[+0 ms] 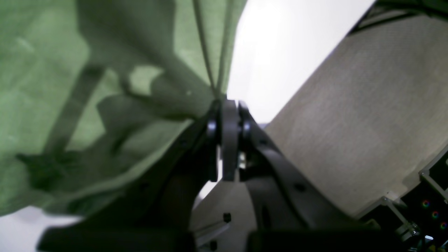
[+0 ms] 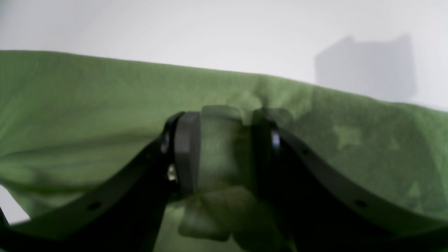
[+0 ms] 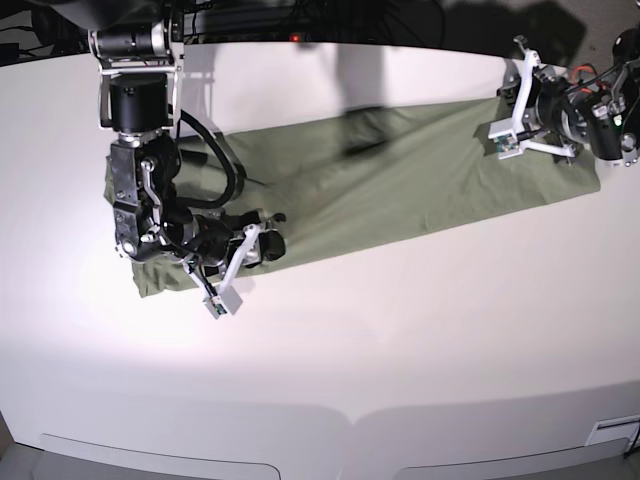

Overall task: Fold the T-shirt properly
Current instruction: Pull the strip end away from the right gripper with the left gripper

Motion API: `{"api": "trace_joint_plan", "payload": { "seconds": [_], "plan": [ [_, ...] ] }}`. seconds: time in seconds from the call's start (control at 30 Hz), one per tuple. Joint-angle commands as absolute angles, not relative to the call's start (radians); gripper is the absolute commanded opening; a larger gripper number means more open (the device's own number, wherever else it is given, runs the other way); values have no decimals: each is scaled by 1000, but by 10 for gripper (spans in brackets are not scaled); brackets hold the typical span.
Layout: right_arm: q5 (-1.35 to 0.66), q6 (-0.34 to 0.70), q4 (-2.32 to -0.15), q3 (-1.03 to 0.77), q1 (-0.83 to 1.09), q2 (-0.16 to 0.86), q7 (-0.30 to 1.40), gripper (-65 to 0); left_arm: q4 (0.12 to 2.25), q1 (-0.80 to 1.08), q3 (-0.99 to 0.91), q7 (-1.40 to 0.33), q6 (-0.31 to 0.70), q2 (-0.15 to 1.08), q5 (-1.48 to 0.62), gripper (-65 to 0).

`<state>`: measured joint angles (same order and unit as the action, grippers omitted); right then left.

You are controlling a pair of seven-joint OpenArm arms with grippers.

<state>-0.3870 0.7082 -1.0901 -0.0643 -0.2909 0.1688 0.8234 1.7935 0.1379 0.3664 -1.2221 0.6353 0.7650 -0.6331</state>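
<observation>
The sage-green T-shirt [image 3: 400, 180] lies on the white table as a long folded strip running from lower left to upper right. My right gripper [image 3: 272, 240], on the left of the base view, is at the strip's left end. In the right wrist view the right gripper [image 2: 225, 122] is part open around a bunched fold of the T-shirt [image 2: 87, 105]. My left gripper [image 3: 500, 140] is at the strip's right end. In the left wrist view the left gripper [image 1: 229, 105] is shut on the T-shirt's edge, and the T-shirt [image 1: 42, 70] hangs lifted from it.
The white table [image 3: 400, 350] extends toward the front edge. Dark equipment and cables [image 3: 300, 20] line the back edge. Beige carpet floor [image 1: 367, 122] and a frame with small lights [image 1: 434, 213] show past the table in the left wrist view.
</observation>
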Motion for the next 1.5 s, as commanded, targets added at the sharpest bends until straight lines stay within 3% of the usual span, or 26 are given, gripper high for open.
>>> {"api": "trace_joint_plan", "payload": {
  "seconds": [0.0, 0.2, 0.33, 0.43, 0.9, 1.03, 1.13, 1.2, 1.47],
  "plan": [
    [-368, 698, -1103, -65, -310, 177, 826, -397, 1807, 130, 356, -1242, 636, 785, -637, -650],
    [-370, 698, -1103, -65, -310, 177, 827, -397, 1807, 130, 356, -1199, 636, 785, -636, -634],
    [-370, 698, -1103, -65, -310, 177, 827, -397, 1808, 124, 356, -1173, 635, 785, -629, -425],
    [-370, 698, -1103, -65, -310, 177, 827, -397, 1808, 102, 356, -1182, 600, 785, -590, -348],
    [-370, 698, -1103, -65, -310, 177, 826, -397, 1808, -61, 356, -1173, 424, 785, -542, -343],
    [-370, 698, -1103, -65, -310, 178, 827, -397, 1808, -49, 356, -1175, 419, 785, -538, -343],
    [-373, 698, -1103, -65, -310, 177, 826, -397, 1807, -26, 356, -1017, 414, 775, -460, -343],
    [-377, 698, -1103, -65, -310, 177, 827, -397, 1797, -3, 356, -955, 357, 753, -360, -345],
    [-377, 698, -1103, -65, -310, 177, 830, -397, 1654, 36, 356, -976, 336, 729, -295, -345]
  ]
}}
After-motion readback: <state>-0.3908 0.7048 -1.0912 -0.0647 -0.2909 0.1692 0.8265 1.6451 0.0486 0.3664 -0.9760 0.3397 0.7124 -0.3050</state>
